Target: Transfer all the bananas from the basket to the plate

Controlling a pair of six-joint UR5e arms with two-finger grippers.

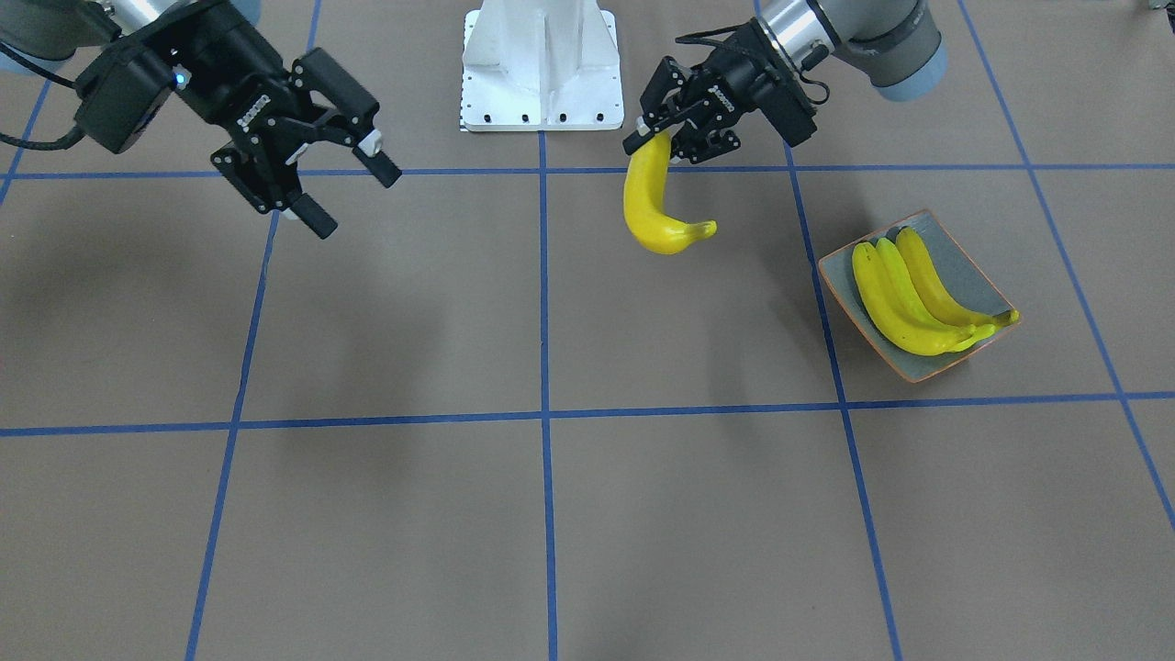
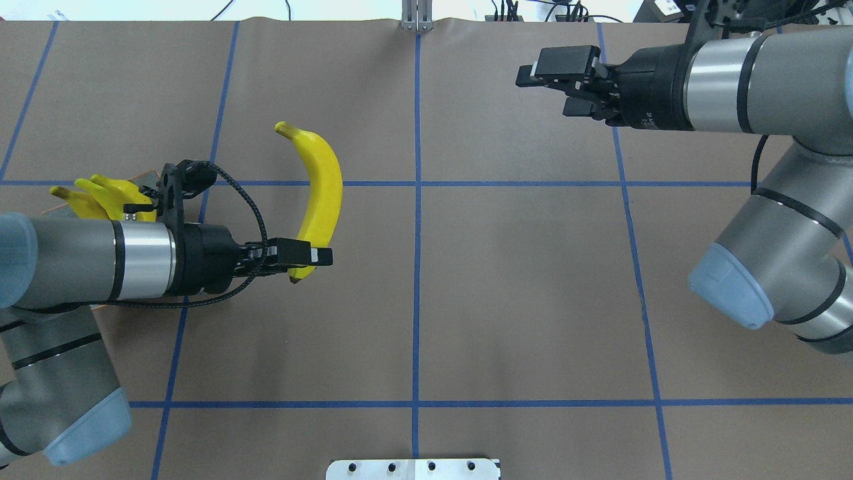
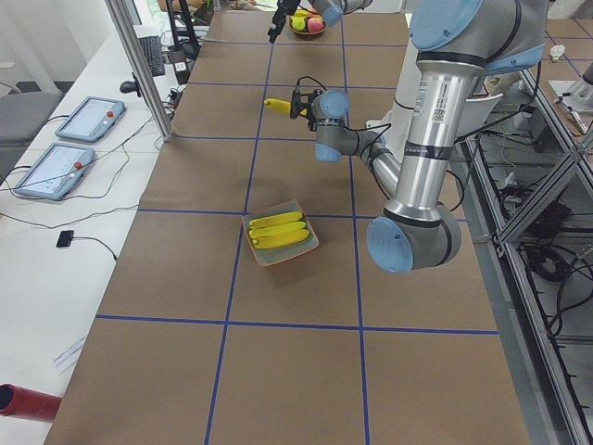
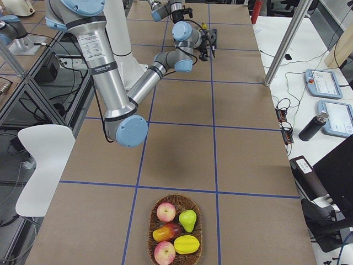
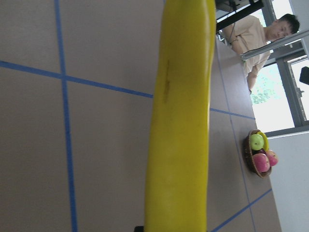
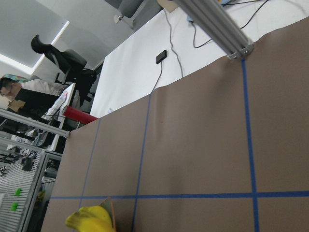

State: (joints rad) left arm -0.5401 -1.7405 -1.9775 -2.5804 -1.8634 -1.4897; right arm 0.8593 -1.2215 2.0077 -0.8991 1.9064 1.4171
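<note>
1. The plate [image 1: 975,268] sits on the desk [image 1: 551,514], on the robot's left half, well out from the base [image 1: 542,64].
2. Three bananas [image 1: 904,294] lie in the plate side by side, touching one another.
3. A fourth banana [image 1: 647,207] hangs above the desk between the plate and the desk's middle line, clear of both.
4. The left pincer [image 1: 656,138] grips that banana at the end nearer the robot; its other end points away from the robot.
5. The right pincer [image 1: 356,199] hovers over the robot's right half, well apart from the fourth banana.
6. The basket [image 4: 176,197] stands at the desk's far right end, with fruit [image 4: 165,211] in it.
</note>
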